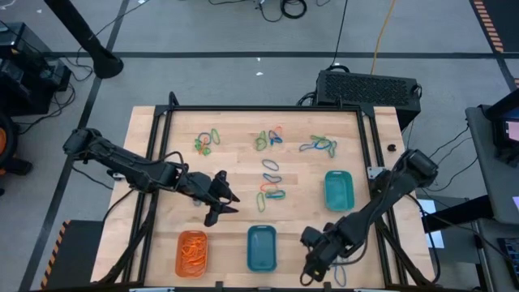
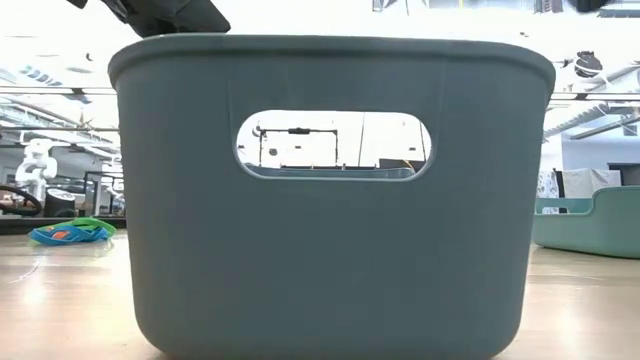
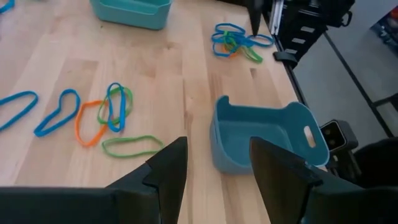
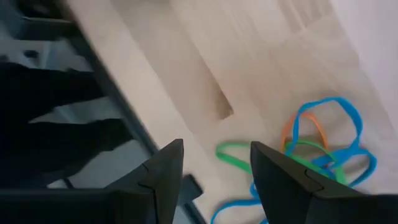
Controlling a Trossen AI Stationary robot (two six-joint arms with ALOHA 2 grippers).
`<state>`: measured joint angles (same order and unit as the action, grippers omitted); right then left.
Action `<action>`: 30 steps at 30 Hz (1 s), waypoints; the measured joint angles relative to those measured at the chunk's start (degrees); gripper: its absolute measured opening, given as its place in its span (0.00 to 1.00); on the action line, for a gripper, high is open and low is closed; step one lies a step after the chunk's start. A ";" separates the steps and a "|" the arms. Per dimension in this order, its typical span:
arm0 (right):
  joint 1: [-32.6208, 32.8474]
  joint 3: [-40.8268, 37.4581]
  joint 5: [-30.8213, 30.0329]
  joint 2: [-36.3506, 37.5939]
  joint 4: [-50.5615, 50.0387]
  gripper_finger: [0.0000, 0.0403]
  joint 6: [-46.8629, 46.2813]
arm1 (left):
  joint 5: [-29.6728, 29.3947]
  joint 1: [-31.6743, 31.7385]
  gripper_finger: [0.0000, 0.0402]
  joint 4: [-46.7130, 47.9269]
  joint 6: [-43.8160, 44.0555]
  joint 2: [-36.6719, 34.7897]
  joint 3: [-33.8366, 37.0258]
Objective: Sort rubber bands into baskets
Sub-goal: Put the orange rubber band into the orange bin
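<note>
Our low view is filled by the blue basket (image 2: pixel 330 200), a smooth plastic wall with an oval handle slot. On the wooden table (image 1: pixel 235 138), loose rubber bands (image 1: pixel 270 174) lie scattered in thin loops. We see the left gripper (image 1: pixel 223 203), fingers spread and empty, above bare wood beside them. The right gripper (image 1: pixel 312 264) sits at the table's near edge, fingers parted. The teal-green basket (image 1: pixel 339 191) lies lengthwise front to back, as does the orange basket (image 1: pixel 192 251).

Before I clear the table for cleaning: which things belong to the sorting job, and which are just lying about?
Belongs to the job:
- thin orange, blue and green rubber bands loose on the wood
- orange plastic basket, already holding orange bands
- blue plastic basket
- teal-green plastic basket

Just lying about:
- black perforated box at the far edge
- black cables on the floor
</note>
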<state>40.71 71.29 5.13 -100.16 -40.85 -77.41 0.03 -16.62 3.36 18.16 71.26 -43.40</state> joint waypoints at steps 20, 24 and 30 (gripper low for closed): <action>-2.47 -0.09 2.71 -8.54 -7.38 0.44 -13.46 | 3.35 0.00 0.45 0.19 0.95 0.00 0.00; -2.54 -0.09 2.67 -8.54 -9.17 0.44 -13.98 | 4.31 0.00 0.45 0.48 0.95 0.00 0.00; -2.51 -1.18 5.15 -8.56 -6.04 0.44 -14.95 | 4.39 0.35 0.45 1.49 1.04 0.00 0.00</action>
<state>38.20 70.11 10.27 -108.73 -46.89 -92.36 4.41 -16.27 4.84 19.20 71.26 -43.40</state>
